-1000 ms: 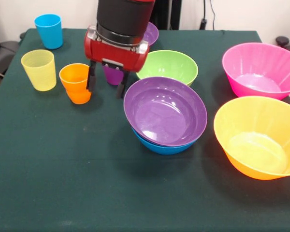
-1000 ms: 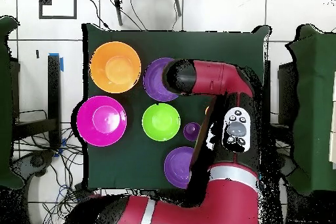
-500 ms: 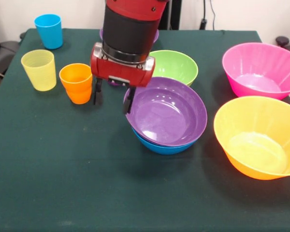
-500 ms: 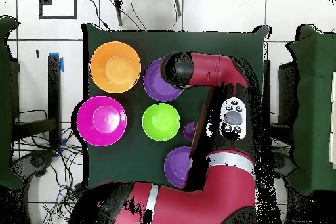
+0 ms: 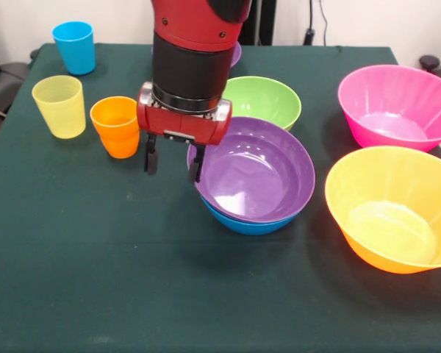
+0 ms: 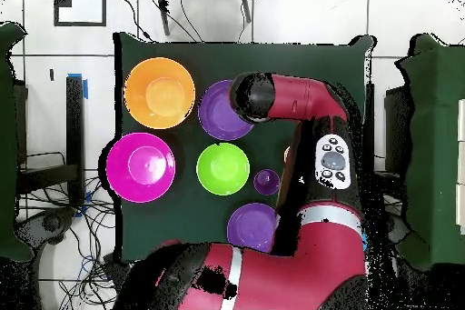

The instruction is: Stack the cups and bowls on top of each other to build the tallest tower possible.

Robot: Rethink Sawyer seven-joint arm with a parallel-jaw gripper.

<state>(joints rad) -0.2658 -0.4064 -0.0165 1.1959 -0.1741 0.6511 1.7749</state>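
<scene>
1. Blue plastic first: the blue cup [image 5: 73, 46] stands upright at the far left corner of the green-clothed counter [image 5: 95, 279], well apart from the rest.
2. Nearer and just left of it is the yellow cup [image 5: 59, 106], upright, mouth up.
3. Beside that sits the orange cup [image 5: 116, 126], close to the yellow one but not touching it.
4. Next comes the gripper [image 5: 172, 162], hanging from the red and black arm. Its two dark fingers are spread with nothing between them: one hangs near the orange cup, the other at the left rim of the tower.
5. That tower [image 5: 251, 176] sits mid-counter: a purple bowl [image 5: 253, 169] nested in a blue bowl [image 5: 242, 223], of which only the lower edge shows.
6. Behind it rests the green bowl [image 5: 263, 100], partly hidden by the arm. In the overhead view a purple cup [image 6: 266, 181] stands just beside the green bowl, and a second purple bowl [image 6: 250, 226] lies beyond it.
7. Far right, the pink bowl [image 5: 397, 107] sits behind the orange bowl [image 5: 393, 209], both open side up.
</scene>
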